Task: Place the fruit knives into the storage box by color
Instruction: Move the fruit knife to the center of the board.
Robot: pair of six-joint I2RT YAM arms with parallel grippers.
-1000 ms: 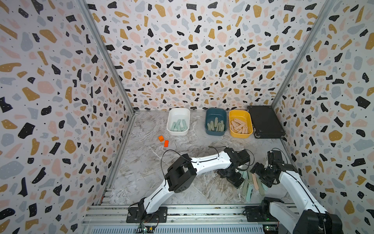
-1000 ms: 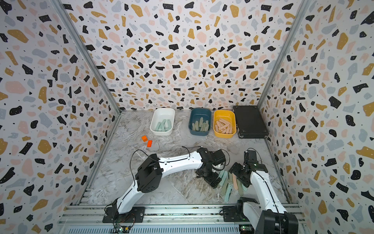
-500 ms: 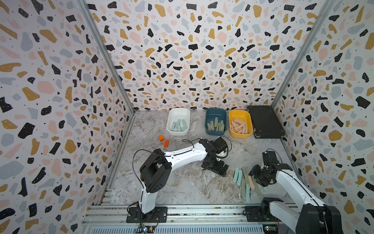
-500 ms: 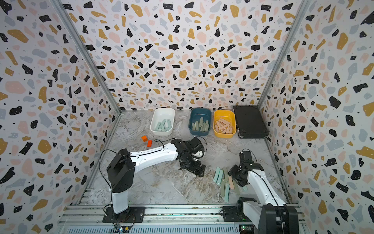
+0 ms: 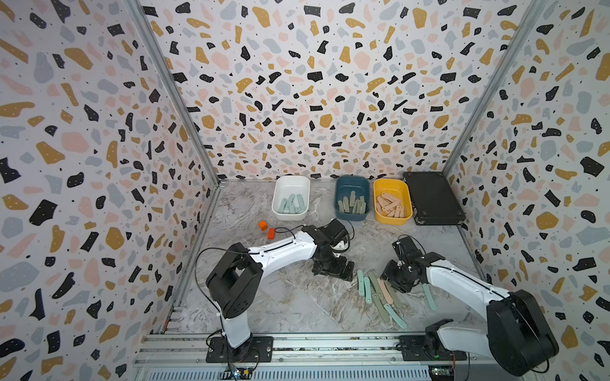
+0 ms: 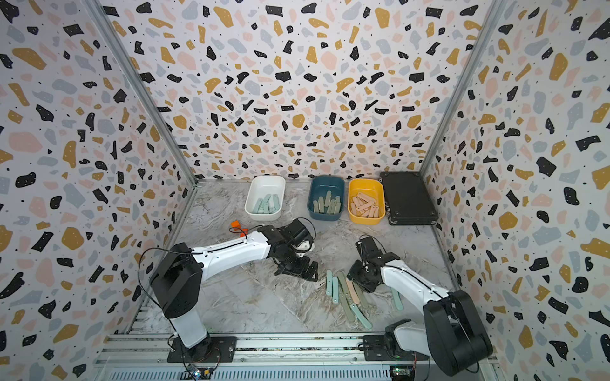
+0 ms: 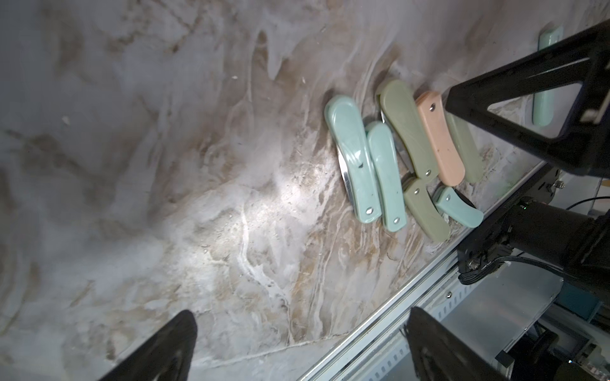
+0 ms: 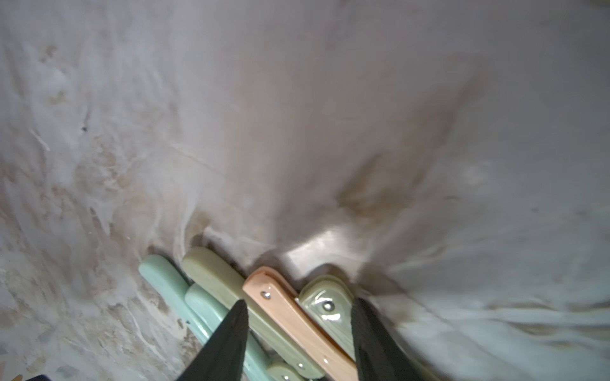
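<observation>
1. Right pincer (image 8: 300, 301) partly closed, straddling peach knife (image 8: 297, 320) and sage knife (image 8: 325, 297); cannot tell if gripping.
2. Left pincer (image 7: 300, 311) spread wide, empty, near loose knives (image 7: 355, 158), mint ones closest.
3. White tub (image 5: 291, 178), teal tub (image 5: 351, 217), yellow tub (image 5: 393, 220) well apart from both pincers, each holding knives.

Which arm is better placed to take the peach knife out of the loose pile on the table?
Right. The right pincer is down on the pile with a jaw on each side of the peach knife. The left pincer hangs open over bare table beside the pile, farther from that knife.
</observation>
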